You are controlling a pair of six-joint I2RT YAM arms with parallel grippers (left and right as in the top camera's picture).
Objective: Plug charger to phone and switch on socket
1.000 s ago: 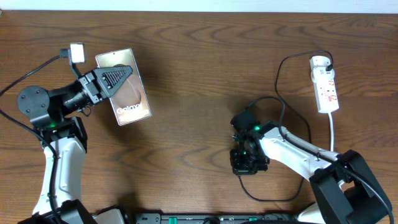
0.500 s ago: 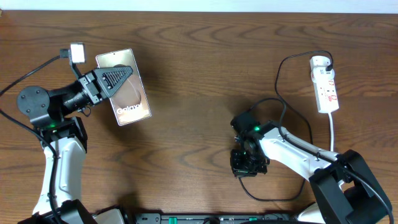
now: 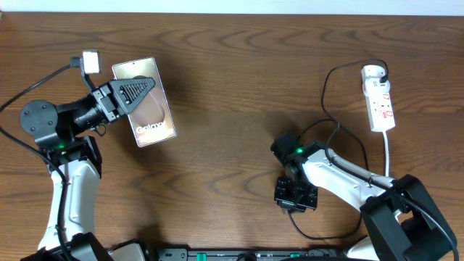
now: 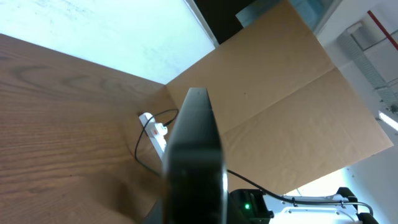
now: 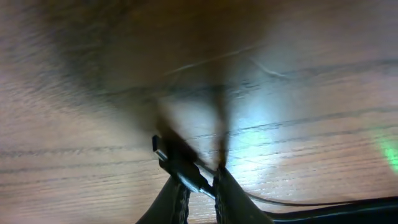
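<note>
Black cable first: your right hand [image 5: 199, 190] pinches the charger [image 5: 179, 163] just behind its plug tip, low over the surface [image 3: 232, 94], leaving the tip free to aim. Your left hand [image 3: 143, 87] is clamped on the phone [image 3: 156, 123] at far left, probably to steady it. Bare wood between them gives open travel. The socket [image 3: 380, 101] lies far right, near the edge.

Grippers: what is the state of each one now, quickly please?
Left gripper: closed, holding the phone.
Right gripper: closed on the charger plug.
</note>
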